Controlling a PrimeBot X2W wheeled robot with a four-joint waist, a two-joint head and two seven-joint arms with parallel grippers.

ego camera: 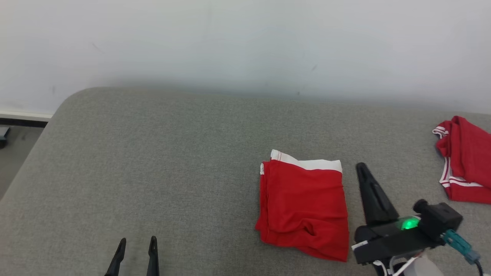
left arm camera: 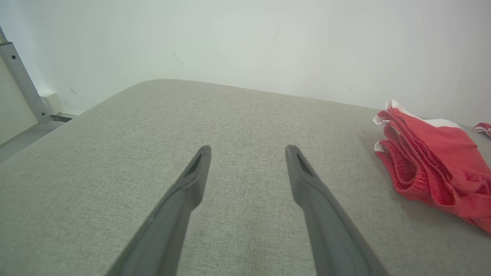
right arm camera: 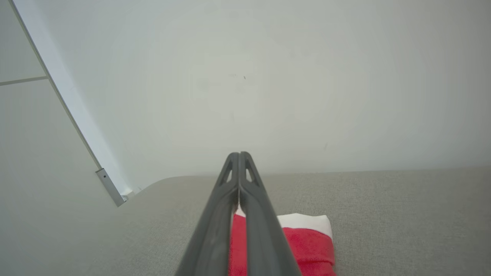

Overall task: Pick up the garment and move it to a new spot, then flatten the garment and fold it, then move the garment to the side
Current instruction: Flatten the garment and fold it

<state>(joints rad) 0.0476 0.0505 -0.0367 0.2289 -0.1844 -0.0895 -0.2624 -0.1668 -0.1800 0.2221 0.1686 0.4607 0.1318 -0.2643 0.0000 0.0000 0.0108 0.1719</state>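
Observation:
The garment (ego camera: 305, 203) is a red piece with a white waistband, folded into a rough square on the grey cushion (ego camera: 172, 161), right of centre. It also lies at the right in the left wrist view (left arm camera: 433, 161) and under the fingers in the right wrist view (right arm camera: 303, 241). My right gripper (ego camera: 361, 167) is just right of the garment, shut, fingers pressed together with nothing between them (right arm camera: 239, 155). My left gripper (ego camera: 137, 242) stands open at the lower left, far from the garment, over bare fabric (left arm camera: 247, 149).
A second red garment with white stripes (ego camera: 464, 161) lies folded at the cushion's far right edge. A pale wall rises behind the cushion. The cushion's rounded left corner (ego camera: 73, 99) drops to the floor, where a metal post (left arm camera: 23, 82) stands.

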